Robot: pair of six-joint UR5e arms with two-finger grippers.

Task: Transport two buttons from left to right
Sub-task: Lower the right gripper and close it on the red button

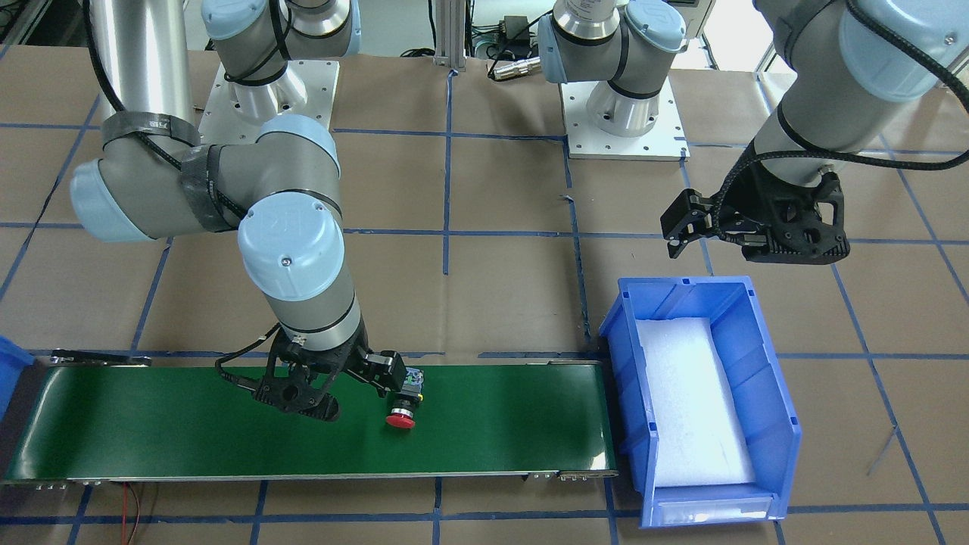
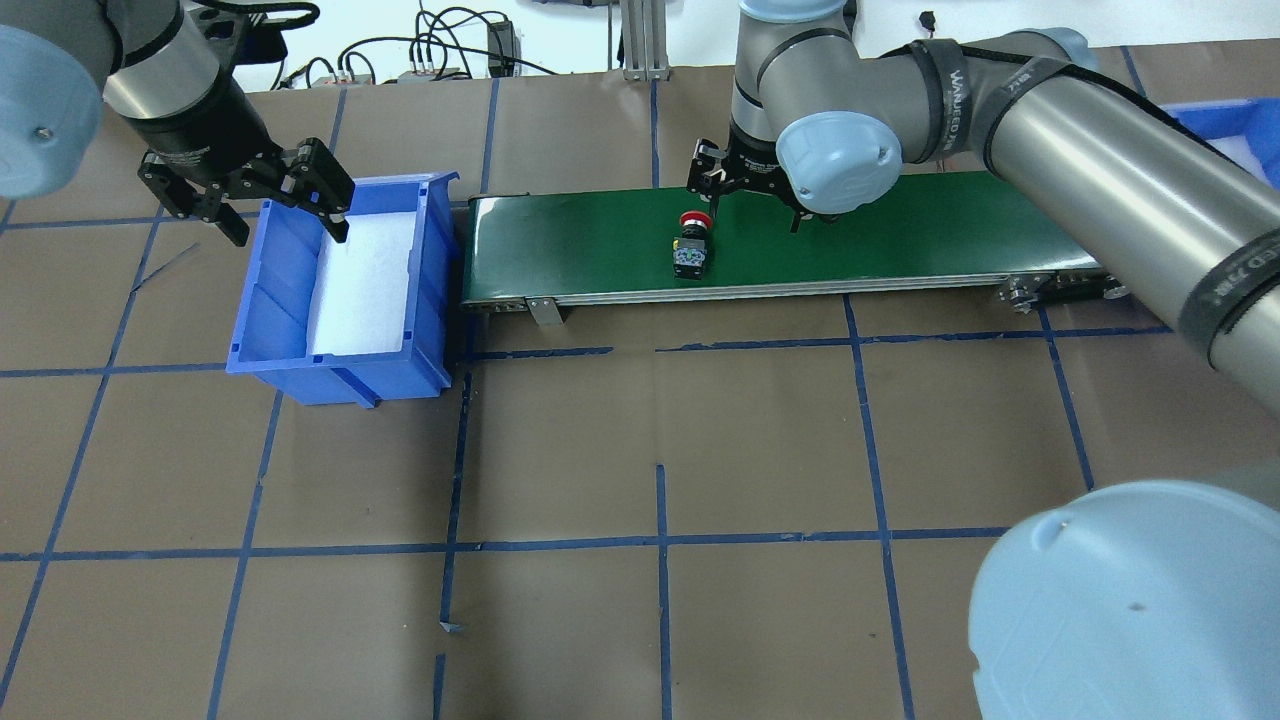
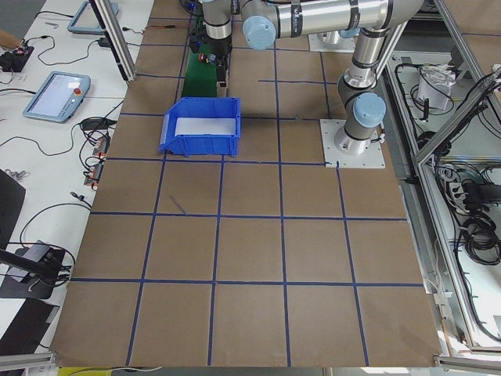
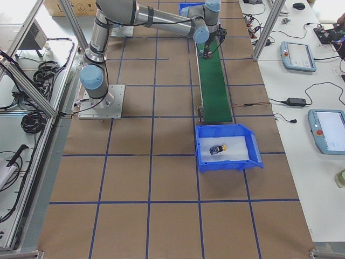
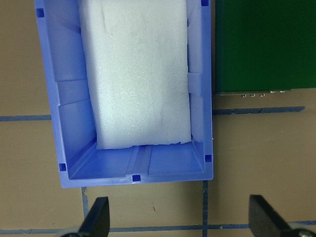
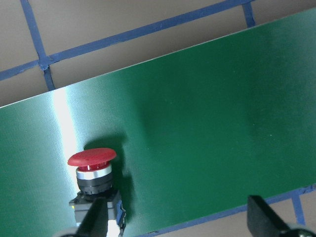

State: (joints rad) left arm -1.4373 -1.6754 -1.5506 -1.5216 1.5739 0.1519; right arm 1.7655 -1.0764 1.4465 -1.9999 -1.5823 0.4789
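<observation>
On the belt, red button (sideways) lies beside right fingers

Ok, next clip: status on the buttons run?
Left gripper open, above blue bin's end. Right gripper open, low over green belt. Red button on its side on belt, ungripped, beside one right finger.

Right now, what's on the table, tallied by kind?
Green belt: 1
Blue bins: 2, left bin, right bin
Buttons: 2, red button on the belt, yellow button in the right bin
Total: 5
</observation>
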